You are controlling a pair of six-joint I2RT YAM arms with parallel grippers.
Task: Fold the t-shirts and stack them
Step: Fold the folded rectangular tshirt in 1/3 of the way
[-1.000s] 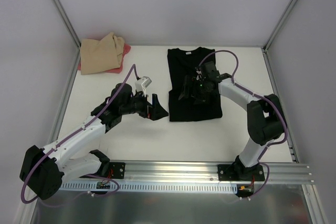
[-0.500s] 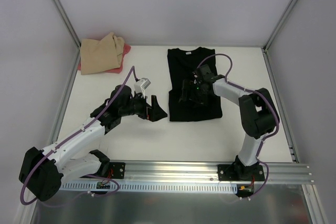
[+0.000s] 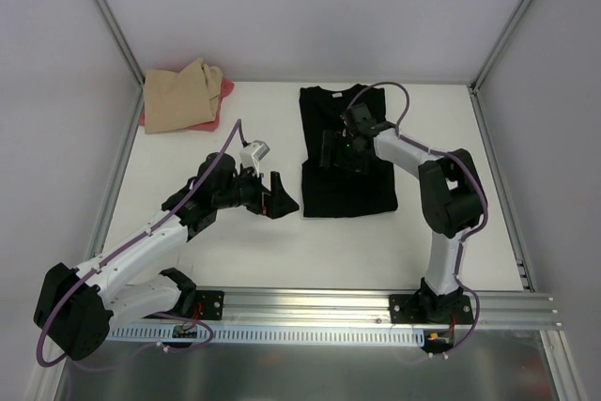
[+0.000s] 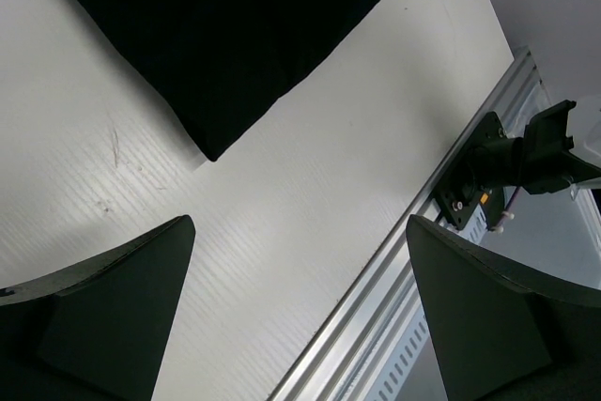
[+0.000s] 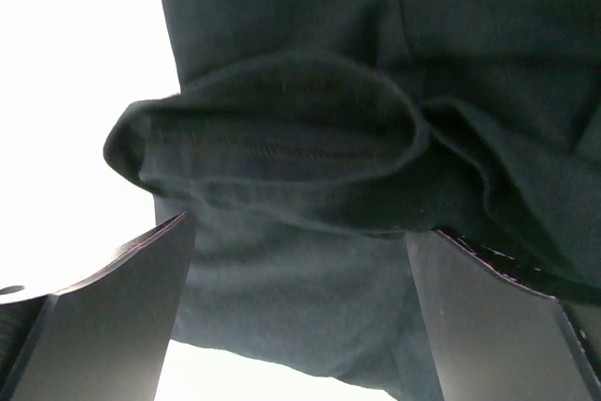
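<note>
A black t-shirt (image 3: 347, 194) lies flat on the white table, its sides folded in to make a long rectangle with the collar at the far end. My right gripper (image 3: 338, 150) hovers open over its left side. In the right wrist view a folded sleeve hem (image 5: 282, 147) lies just ahead of that gripper (image 5: 300, 316), with cloth under the spread fingers. My left gripper (image 3: 280, 196) stands open just left of the shirt's near left corner (image 4: 216, 35), with only bare table between its fingers (image 4: 103, 307). A tan t-shirt (image 3: 180, 98) lies crumpled on a pink-red one (image 3: 225, 91) at the back left.
A metal rail (image 3: 310, 302) with both arm bases runs along the near edge; the right arm's base (image 4: 512, 166) shows in the left wrist view. Grey walls and slanted frame posts (image 3: 113, 30) enclose the table (image 3: 254, 251) on three sides.
My right gripper has slid toward the collar end of the black shirt, staying open above it. The left arm has barely moved.
</note>
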